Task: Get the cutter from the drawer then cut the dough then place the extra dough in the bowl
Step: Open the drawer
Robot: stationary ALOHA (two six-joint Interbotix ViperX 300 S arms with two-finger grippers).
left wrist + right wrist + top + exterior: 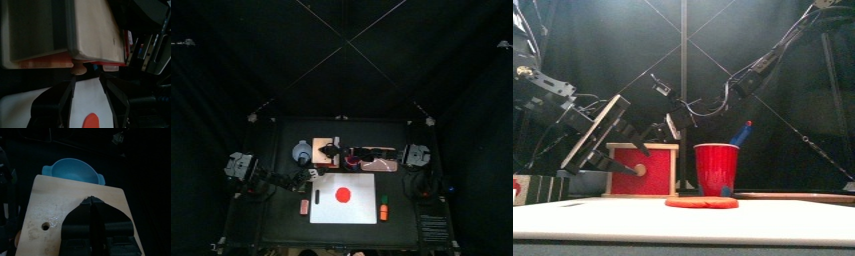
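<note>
The black table (281, 228) is sitting inside black curtains (342, 50) that are closing off the back and both sides. A white cutting board (345, 212) is lying toward the table's front edge, near the middle, and a flat red dough disc (342, 194) is resting at the board's centre. A small red toy (305, 207) is lying just off the board's left edge, and an orange toy with a green end (382, 211) is lying just off its right edge. The pale wooden box (307, 152) is standing near the back edge, left of the middle, its red drawer front (643, 172) sitting flush and facing the front. A blue-grey bowl (70, 170) is sitting just left of the box. A red cup (718, 168) with a blue toy knife (743, 132) is standing to the box's right. The left gripper (87, 76) is pointing at the drawer front with its jaws wide open; whether they are touching anything cannot be told. The right gripper (91, 200) is hanging over the box's top with its jaws pressed together, gripping nothing.
</note>
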